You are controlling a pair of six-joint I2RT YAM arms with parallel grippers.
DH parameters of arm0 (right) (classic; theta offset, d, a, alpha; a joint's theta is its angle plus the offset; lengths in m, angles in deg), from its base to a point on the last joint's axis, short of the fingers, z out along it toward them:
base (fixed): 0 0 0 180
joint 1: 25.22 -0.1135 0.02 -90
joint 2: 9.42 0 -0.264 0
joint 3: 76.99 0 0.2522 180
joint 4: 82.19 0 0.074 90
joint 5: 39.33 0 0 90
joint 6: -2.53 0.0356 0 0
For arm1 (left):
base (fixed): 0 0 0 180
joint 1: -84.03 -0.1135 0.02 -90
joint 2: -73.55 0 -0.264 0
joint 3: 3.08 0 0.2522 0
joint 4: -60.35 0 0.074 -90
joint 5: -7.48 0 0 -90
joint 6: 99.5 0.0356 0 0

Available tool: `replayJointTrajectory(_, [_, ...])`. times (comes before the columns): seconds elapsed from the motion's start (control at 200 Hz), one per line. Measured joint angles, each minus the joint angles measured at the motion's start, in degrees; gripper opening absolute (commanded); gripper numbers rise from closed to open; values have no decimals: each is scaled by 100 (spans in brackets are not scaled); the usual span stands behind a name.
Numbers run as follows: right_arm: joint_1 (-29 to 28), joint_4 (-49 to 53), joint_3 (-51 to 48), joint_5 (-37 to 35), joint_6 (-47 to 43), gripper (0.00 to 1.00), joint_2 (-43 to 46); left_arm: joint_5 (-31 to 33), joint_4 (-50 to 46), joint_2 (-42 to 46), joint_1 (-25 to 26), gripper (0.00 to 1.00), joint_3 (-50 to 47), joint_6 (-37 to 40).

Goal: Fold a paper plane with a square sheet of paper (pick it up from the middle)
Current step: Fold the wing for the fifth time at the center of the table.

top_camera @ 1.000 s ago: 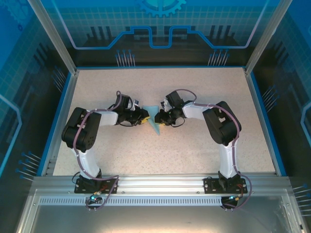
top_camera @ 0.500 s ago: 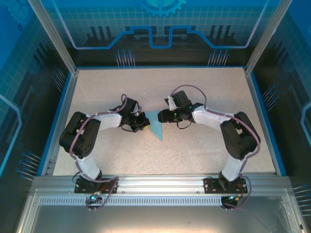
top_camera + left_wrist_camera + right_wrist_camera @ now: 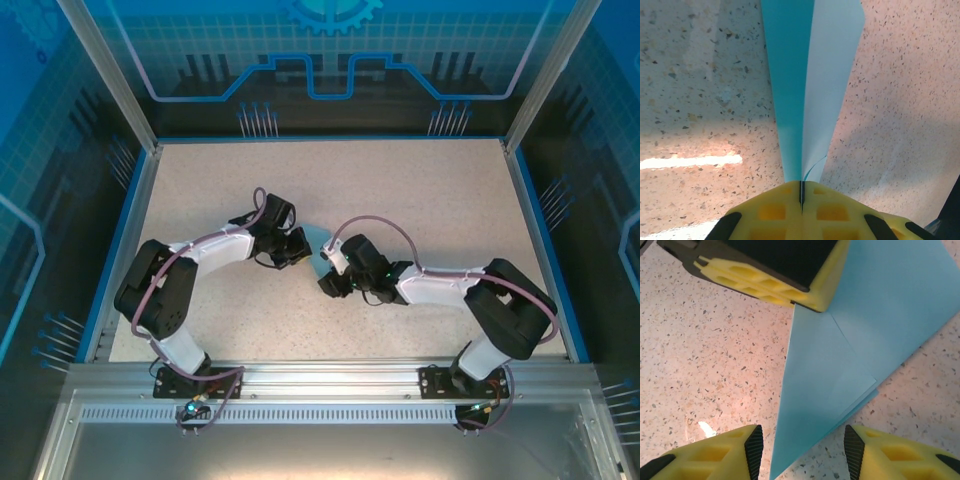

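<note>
**Top external view.** Both arms reach inward to the middle of the speckled table (image 3: 420, 190). The left gripper (image 3: 297, 247) and the right gripper (image 3: 328, 285) are near each other, the right one nearer the bases. A pale-blue sliver of the paper plane (image 3: 318, 238) shows just beside the left gripper, between the 2 arms. Neither gripper's jaw state can be read from this height.

**Left wrist view.** The left gripper (image 3: 801, 186) has its 2 yellow fingers (image 3: 770, 212) pressed together, with only a thin seam between them. They are clamped on a folded edge of the paper plane (image 3: 790, 100). The paper runs away from the fingers as 2 long panels that meet at 1 centre crease, a darker cyan panel on the left and a paler one on the right. The table (image 3: 700, 100) lies behind it. Whether the far end touches the surface cannot be told.

**Right wrist view.** The right gripper (image 3: 799, 445) has its fingers (image 3: 715, 457) standing well apart. The pointed tip of the paper plane (image 3: 840, 365) lies in the gap between them, touching neither. Layered flaps show on the paper's face. The left gripper (image 3: 810, 300) grips the paper at its upper edge, over the table (image 3: 715, 365).
</note>
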Motion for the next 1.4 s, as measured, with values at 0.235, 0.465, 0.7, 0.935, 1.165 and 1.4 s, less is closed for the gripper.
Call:
replayJointTrajectory(0.235, [-229, -1073, -155, -122, -258, 44, -437, 44, -153, -11, 15, 5, 61, -138])
replayJointTrajectory(0.465, [-286, -1731, -149, -310, -417, 34, -994, 46, -190, -72, 15, 5, 72, -232])
replayJointTrajectory(0.7, [-284, -2096, -177, -544, -365, 19, -1091, 107, -188, -72, 13, 9, 133, -313])
replayJointTrajectory(0.935, [-269, -2170, -236, -562, -313, 10, -1091, 107, -278, -72, 13, 21, 190, -299])
replayJointTrajectory(1.165, [-267, -2092, -278, -407, -317, 13, -1091, 105, -365, -87, -90, 19, 245, -245])
replayJointTrajectory(1.4, [-251, -2009, -278, -313, -341, 26, -1088, 103, -402, -166, -138, 10, 245, -120])
